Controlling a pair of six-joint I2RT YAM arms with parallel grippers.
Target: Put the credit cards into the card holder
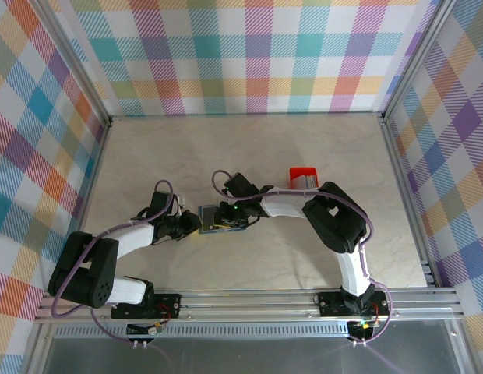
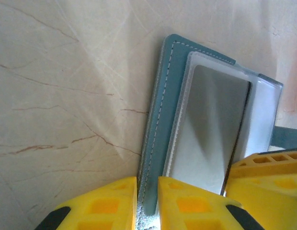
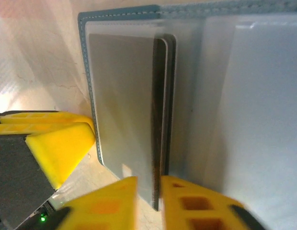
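The blue-teal card holder point(image 1: 216, 219) lies open on the table between my two grippers. My left gripper point(image 2: 147, 179) is shut on the holder's stitched teal edge point(image 2: 163, 110), and from above it point(image 1: 193, 224) sits at the holder's left side. A silvery credit card point(image 2: 211, 124) lies in a clear pocket beside that edge. My right gripper point(image 3: 148, 179) stands slightly open, its fingers either side of the dark edge of a grey credit card point(image 3: 124, 105) that sits in the holder's left pocket. Clear pockets point(image 3: 254, 120) spread to the right. From above, the right gripper point(image 1: 230, 216) is over the holder.
A small red tray point(image 1: 305, 176) stands on the table right of the holder, behind the right arm. A yellow finger of the left gripper point(image 3: 57, 143) lies close to the holder's corner. Checked walls enclose the table on three sides.
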